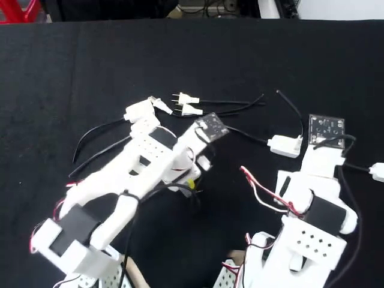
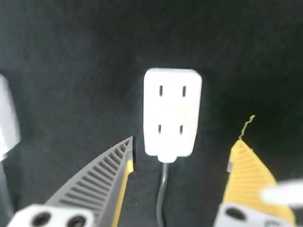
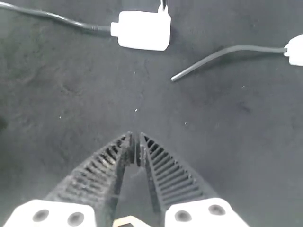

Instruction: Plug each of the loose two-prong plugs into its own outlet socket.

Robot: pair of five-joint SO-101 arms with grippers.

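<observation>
Between the spread jaws of our left gripper, we see an outlet lying just ahead, its long axis and cord in line with our reach. Two plugs lie farther out on the table. Our right gripper, pinched closed on nothing, sits well apart.

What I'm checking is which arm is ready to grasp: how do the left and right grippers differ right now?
The left gripper is open, the right gripper shut, fingers together. The left frames a white outlet block between its fingers; the right points at bare black cloth, with a white block farther off. The left shows a yellow finger; the right's are both dark. Shared: neither holds anything.
</observation>
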